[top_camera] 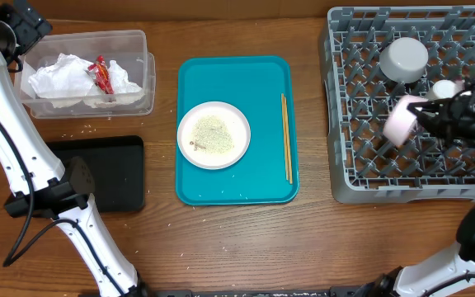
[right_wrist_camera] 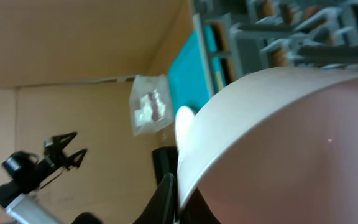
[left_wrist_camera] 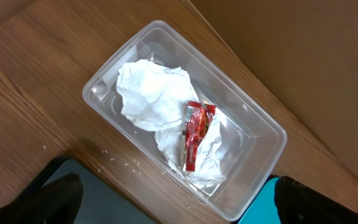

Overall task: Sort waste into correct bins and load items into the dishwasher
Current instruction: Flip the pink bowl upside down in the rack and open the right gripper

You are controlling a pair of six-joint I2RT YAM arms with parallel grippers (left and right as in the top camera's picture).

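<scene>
The clear tub (top_camera: 138, 49) holds crumpled white napkins (top_camera: 64, 74) and a red wrapper (top_camera: 102, 76); the left wrist view shows the tub (left_wrist_camera: 253, 124), napkins (left_wrist_camera: 148, 93) and wrapper (left_wrist_camera: 194, 134) too. My left gripper (top_camera: 19, 33) (left_wrist_camera: 179, 198) hovers open above the tub. A white plate (top_camera: 213, 134) with rice on it lies on the teal tray (top_camera: 262, 82). My right gripper (top_camera: 423, 114) (right_wrist_camera: 180, 199) is shut on the rim of a pink dish (top_camera: 401, 120) (right_wrist_camera: 278, 137), held tilted over the grey dish rack (top_camera: 361, 173). A white bowl (top_camera: 405, 58) and a small white cup (top_camera: 445, 88) sit in the rack.
A black tray (top_camera: 110, 169) lies below the tub, left of the teal tray. Wooden chopsticks (top_camera: 286, 136) lie along the teal tray's right side. Loose rice grains (top_camera: 81, 128) are scattered on the wooden table between tub and black tray.
</scene>
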